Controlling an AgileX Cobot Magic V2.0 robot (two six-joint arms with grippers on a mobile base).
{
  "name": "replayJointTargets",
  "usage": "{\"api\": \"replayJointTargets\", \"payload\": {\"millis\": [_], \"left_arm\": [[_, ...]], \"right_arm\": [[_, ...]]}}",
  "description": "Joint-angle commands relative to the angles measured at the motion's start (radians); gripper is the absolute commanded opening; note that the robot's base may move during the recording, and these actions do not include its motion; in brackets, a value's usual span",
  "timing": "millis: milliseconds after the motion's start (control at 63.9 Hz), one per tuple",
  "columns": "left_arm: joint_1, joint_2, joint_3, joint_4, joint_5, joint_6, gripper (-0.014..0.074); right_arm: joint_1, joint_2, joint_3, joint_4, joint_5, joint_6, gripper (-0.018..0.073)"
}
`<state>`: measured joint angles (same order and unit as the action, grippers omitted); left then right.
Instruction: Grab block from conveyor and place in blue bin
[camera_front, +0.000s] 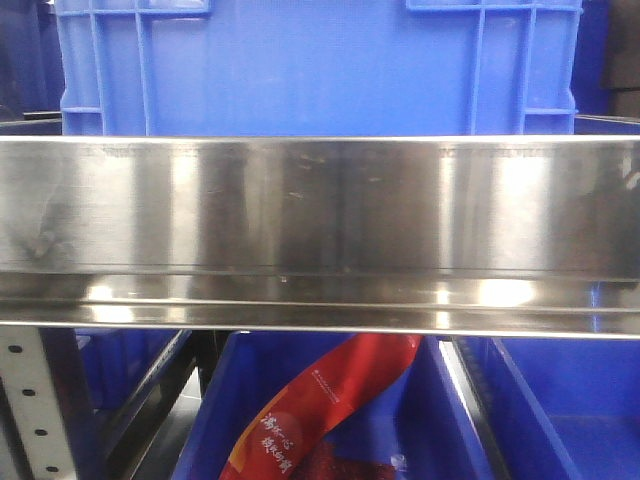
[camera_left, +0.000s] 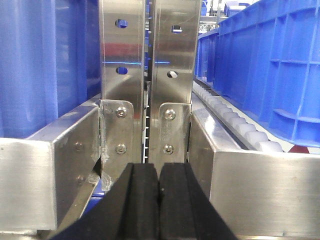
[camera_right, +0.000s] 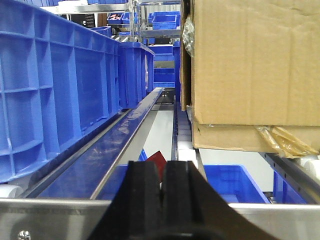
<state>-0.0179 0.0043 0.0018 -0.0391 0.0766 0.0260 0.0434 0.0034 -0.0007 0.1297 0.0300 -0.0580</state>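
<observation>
Although the task names a block and a conveyor, only the conveyor shows in the three views, so where the block lies cannot be told from here. At the bottom centre of the left wrist view the left gripper (camera_left: 159, 200) has its black pads pressed together with nothing between them, facing two upright steel posts (camera_left: 150, 75) of a rack; a roller track (camera_left: 235, 120) runs up the right side under a blue crate (camera_left: 270, 70). At the bottom centre of the right wrist view the right gripper (camera_right: 162, 200) is likewise closed and empty (only a thin seam shows between the pads), looking along a steel rail (camera_right: 125, 135) with a cardboard box (camera_right: 250, 70) filling the upper right and a row of blue bins (camera_right: 60, 85) on the left. In the front view a polished steel shelf beam (camera_front: 320, 230) fills the middle band, with a blue bin (camera_front: 320, 65) above it and, at lower centre, a red packet (camera_front: 320, 410) lying in a lower blue bin (camera_front: 560, 400). My judgement is that the main risk is collision: both arms sit just beside rack metal, and any forward reach would likely strike a post or rail. With many blue bins about, dropping into the wrong one is also possible.
</observation>
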Motion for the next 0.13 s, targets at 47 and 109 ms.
{"api": "replayJointTargets", "payload": {"millis": [47,109], "left_arm": [[0.004,-0.004,-0.002,-0.002,-0.015,-0.008,-0.0111],[0.004,-0.004,-0.002,-0.002,-0.015,-0.008,-0.0111]], "right_arm": [[-0.004,-0.003,0.001,0.006,-0.015,-0.004,-0.0162],[-0.004,-0.003,0.001,0.006,-0.015,-0.004,-0.0162]]}}
